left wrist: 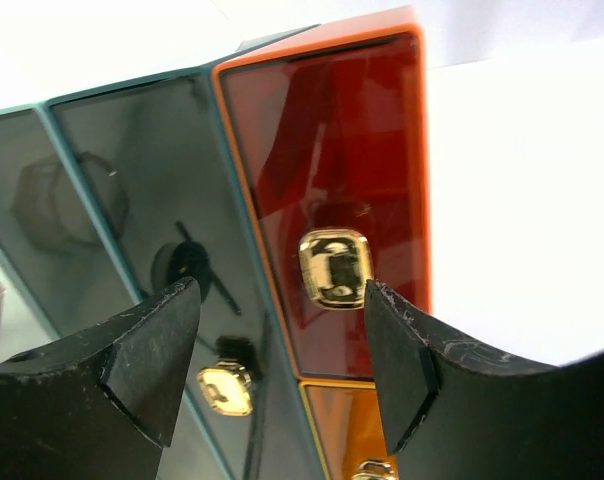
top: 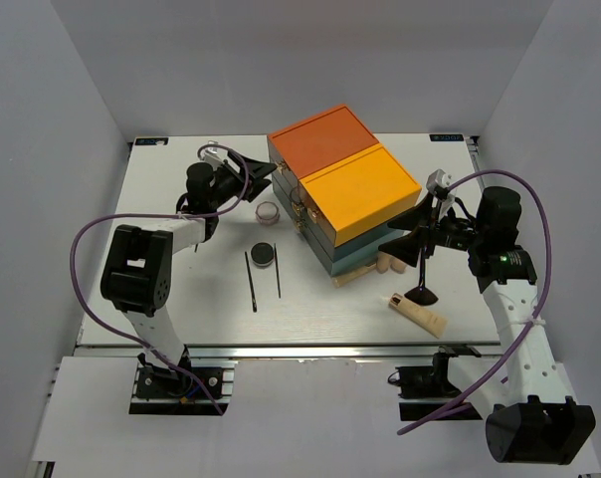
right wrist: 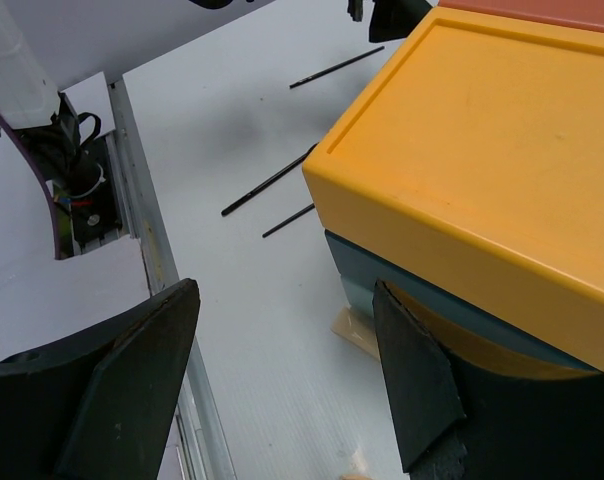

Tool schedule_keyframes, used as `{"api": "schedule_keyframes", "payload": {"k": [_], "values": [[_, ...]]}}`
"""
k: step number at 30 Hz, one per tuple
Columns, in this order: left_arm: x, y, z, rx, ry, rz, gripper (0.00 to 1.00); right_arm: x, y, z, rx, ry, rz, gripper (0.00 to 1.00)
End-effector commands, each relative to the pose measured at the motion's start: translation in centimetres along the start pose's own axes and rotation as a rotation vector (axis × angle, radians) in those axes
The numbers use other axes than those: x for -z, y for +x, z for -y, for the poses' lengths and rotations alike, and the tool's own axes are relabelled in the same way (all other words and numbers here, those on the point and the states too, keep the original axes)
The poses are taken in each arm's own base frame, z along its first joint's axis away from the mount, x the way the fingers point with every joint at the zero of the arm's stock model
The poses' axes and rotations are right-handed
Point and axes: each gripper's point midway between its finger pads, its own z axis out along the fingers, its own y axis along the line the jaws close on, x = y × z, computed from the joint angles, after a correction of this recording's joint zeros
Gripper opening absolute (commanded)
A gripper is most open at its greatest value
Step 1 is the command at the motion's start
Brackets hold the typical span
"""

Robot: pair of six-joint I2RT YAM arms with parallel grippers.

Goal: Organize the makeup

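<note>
The round pinkish jar (top: 268,211), the round black compact (top: 264,253) and two thin black sticks (top: 252,282) lie on the table left of the drawer box (top: 345,184). The sticks also show in the right wrist view (right wrist: 270,181). Beige sponges (top: 391,262), a beige tube (top: 418,313) and the black flared brush (top: 423,290) lie at the box's near right. My left gripper (top: 237,185) (left wrist: 280,330) is open and empty, close to the orange drawer's gold handle (left wrist: 334,267). My right gripper (top: 412,232) (right wrist: 282,340) is open and empty beside the box's yellow and teal corner (right wrist: 462,160).
The box's drawers are shut; a teal drawer with a gold handle (left wrist: 225,387) sits beside the orange one. A flat beige piece (top: 348,277) (right wrist: 354,330) lies against the box's near corner. The table's front rail (right wrist: 147,240) runs along its near edge.
</note>
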Motion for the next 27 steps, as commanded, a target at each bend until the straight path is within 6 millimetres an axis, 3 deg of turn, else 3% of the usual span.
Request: {"api": "schedule_keyframes", "payload": {"k": [1, 5, 12, 16, 27], "values": [[0.2, -0.9, 2.2, 0.009, 0.068, 0.024, 0.76, 0.1, -0.6, 0.1, 0.036, 0.007, 0.017, 0.76], [-0.6, -1.2, 2.2, 0.023, 0.072, 0.021, 0.75, 0.1, -0.5, 0.0, 0.036, 0.008, 0.016, 0.76], [-2.1, 0.1, 1.6, 0.040, 0.045, -0.011, 0.69, 0.2, -0.4, 0.0, 0.040, 0.013, 0.016, 0.76], [-2.2, 0.2, 1.7, 0.080, 0.061, 0.013, 0.53, 0.2, -0.4, -0.1, 0.042, 0.013, 0.017, 0.76], [-1.0, 0.5, 1.8, 0.164, 0.109, 0.049, 0.29, 0.2, -0.4, -0.2, 0.048, 0.012, 0.017, 0.76]]}}
